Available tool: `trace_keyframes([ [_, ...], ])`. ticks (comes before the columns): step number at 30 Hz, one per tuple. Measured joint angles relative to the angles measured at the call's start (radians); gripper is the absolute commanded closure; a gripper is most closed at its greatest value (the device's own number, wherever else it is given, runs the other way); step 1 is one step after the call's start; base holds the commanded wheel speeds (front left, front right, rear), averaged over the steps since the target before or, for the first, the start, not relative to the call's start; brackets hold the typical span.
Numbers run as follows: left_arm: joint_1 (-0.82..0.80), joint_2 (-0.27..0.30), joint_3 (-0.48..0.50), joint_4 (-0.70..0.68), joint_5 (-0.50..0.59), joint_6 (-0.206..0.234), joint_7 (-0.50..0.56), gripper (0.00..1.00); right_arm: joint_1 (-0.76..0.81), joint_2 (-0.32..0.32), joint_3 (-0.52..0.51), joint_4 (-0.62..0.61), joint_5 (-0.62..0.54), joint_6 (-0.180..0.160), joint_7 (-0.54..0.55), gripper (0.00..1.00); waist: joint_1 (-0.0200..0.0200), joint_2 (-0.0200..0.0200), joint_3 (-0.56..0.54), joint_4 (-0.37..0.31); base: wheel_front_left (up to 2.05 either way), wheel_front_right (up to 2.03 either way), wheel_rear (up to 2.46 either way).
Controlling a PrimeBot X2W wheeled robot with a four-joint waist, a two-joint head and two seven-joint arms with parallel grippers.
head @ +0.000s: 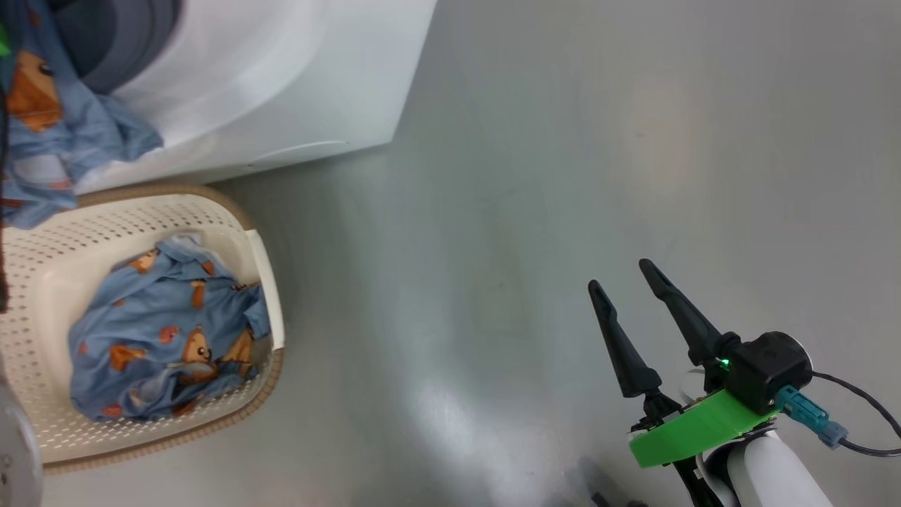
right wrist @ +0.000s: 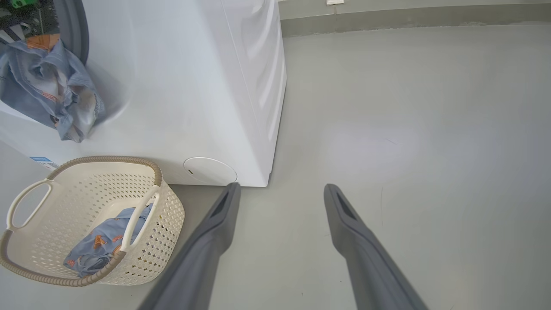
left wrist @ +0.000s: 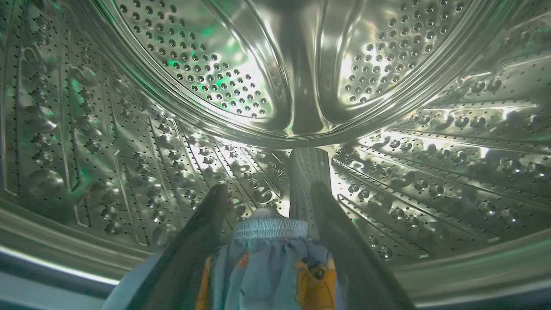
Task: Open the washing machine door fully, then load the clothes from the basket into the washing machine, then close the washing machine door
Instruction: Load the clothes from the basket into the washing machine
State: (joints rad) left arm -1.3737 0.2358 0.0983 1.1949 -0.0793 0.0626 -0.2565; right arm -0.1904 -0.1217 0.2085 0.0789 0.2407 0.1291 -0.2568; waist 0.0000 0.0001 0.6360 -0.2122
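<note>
My left gripper [left wrist: 269,189] is deep inside the steel drum [left wrist: 129,129] of the washing machine [head: 281,77], jaws spread open. A piece of the blue bear-print clothes [left wrist: 271,258] lies between the bases of its fingers. More of that fabric [head: 63,134] hangs out over the grey seal and down the machine's front [right wrist: 47,90]. Another piece of the clothes [head: 162,338] lies in the cream basket [head: 35,296] on the floor before the machine. My right gripper [head: 619,274] hovers open over bare floor, well right of the basket [right wrist: 168,215]. The washing machine door is out of view.
A round white flap [right wrist: 210,170] and a blue label [right wrist: 43,161] sit low on the machine's front. Grey floor [head: 563,141] stretches to the right of the machine, up to a wall skirting [right wrist: 387,17].
</note>
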Motion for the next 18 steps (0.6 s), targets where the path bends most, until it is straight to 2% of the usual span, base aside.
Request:
trace_keyframes([
  [7, 0.013, -0.05, 0.001, 0.008, -0.018, 0.022, 0.0, 0.0, 0.002, -0.001, -0.021, 0.003, 0.0, 0.0, 0.0, 0.0, 0.0, 0.0, -0.045, 0.036, 0.0, 0.0, 0.0],
  [18, 0.226, -0.161, -0.03, -0.166, -0.044, -0.027, 0.0, 0.0, 0.028, -0.003, -0.057, 0.005, -0.002, 0.0, 0.0, 0.0, 0.0, 0.0, -0.118, 0.127, 0.0, 0.0, 0.0],
])
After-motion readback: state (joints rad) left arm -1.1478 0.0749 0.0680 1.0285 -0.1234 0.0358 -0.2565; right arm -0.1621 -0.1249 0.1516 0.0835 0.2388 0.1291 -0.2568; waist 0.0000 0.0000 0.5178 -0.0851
